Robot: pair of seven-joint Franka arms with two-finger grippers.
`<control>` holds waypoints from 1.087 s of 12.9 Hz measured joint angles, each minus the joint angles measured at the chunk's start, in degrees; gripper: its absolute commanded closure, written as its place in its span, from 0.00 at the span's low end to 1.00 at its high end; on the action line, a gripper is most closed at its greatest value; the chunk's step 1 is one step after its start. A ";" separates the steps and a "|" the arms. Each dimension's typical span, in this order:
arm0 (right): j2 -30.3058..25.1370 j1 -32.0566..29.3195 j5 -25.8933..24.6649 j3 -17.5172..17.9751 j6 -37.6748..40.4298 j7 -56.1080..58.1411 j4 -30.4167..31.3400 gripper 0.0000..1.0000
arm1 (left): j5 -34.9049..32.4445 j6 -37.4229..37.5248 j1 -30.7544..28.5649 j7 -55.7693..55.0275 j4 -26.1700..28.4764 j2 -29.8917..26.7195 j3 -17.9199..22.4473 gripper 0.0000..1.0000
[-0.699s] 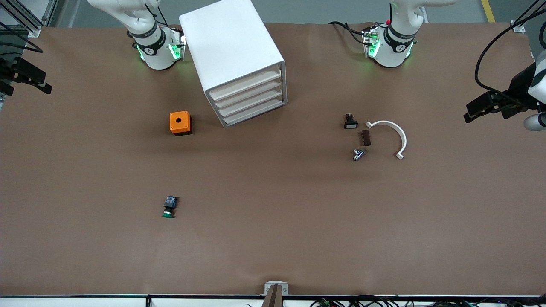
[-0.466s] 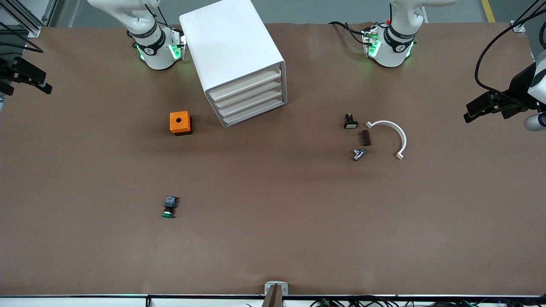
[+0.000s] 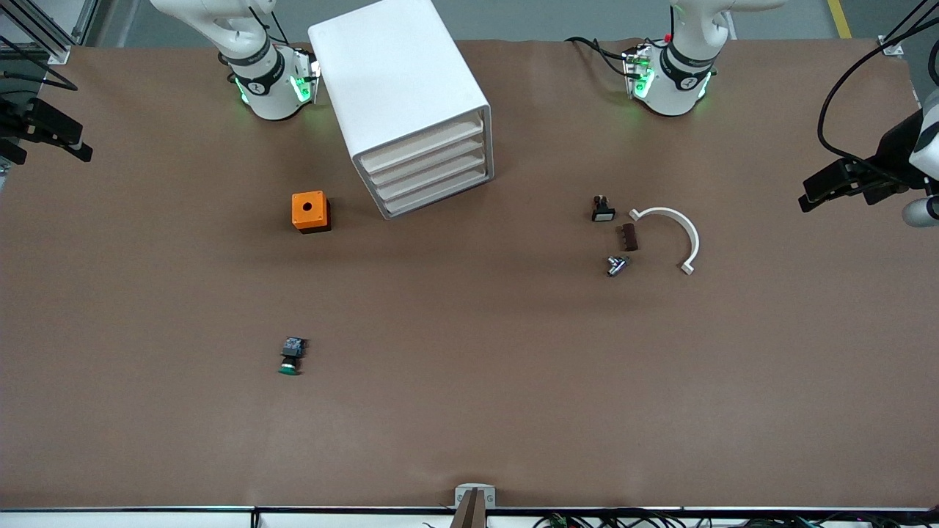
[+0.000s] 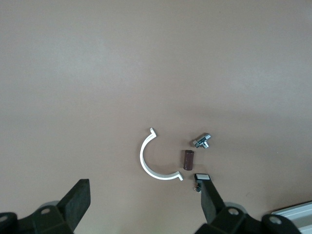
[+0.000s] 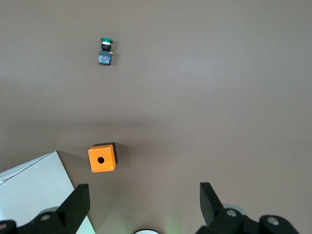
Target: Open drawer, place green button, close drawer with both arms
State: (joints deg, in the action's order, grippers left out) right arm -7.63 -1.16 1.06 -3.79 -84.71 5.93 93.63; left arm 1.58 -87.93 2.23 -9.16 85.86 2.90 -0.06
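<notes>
The button (image 3: 291, 356) with its green cap lies on its side on the brown table, nearer to the front camera than the orange cube; the right wrist view also shows the button (image 5: 105, 50). The white cabinet (image 3: 400, 88) stands between the two arm bases, and all its drawers (image 3: 429, 167) are pushed in. My right gripper (image 3: 77, 143) hangs open and empty over the right arm's end of the table. My left gripper (image 3: 805, 194) hangs open and empty over the left arm's end. In their own wrist views, the right gripper (image 5: 144, 189) and the left gripper (image 4: 144, 187) hold nothing between their fingers.
An orange cube (image 3: 310, 211) with a round hole sits beside the cabinet. Toward the left arm's end lie a black switch with a white face (image 3: 602, 210), a small brown block (image 3: 629, 237), a metal piece (image 3: 616, 265) and a white curved clip (image 3: 692, 238).
Both grippers have drifted very slightly at the table's ends. Nothing on the table has moved.
</notes>
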 measured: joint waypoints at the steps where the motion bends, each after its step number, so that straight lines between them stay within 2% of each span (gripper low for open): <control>1: 0.00 0.00 0.01 0.10 0.00 0.00 0.01 0.00 | 0.00 -0.02 -0.52 0.01 0.11 0.55 0.15 0.00; 8: 0.00 0.04 0.02 0.42 0.00 0.00 0.06 0.00 | 0.00 -2.86 -2.99 0.10 0.51 10.26 0.32 0.00; 11: 0.00 0.04 0.02 0.43 0.02 0.00 0.10 0.00 | -0.01 -3.17 -1.81 0.10 0.56 16.26 0.08 0.00; 14: 0.00 0.05 0.02 0.44 0.02 0.00 0.11 0.00 | 0.37 -3.30 2.01 -2.58 0.44 20.30 -0.34 0.00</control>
State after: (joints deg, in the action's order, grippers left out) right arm -7.63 -1.11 1.08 -3.34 -84.69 5.93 93.74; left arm 1.95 -91.24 4.25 -11.73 86.30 23.20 -0.40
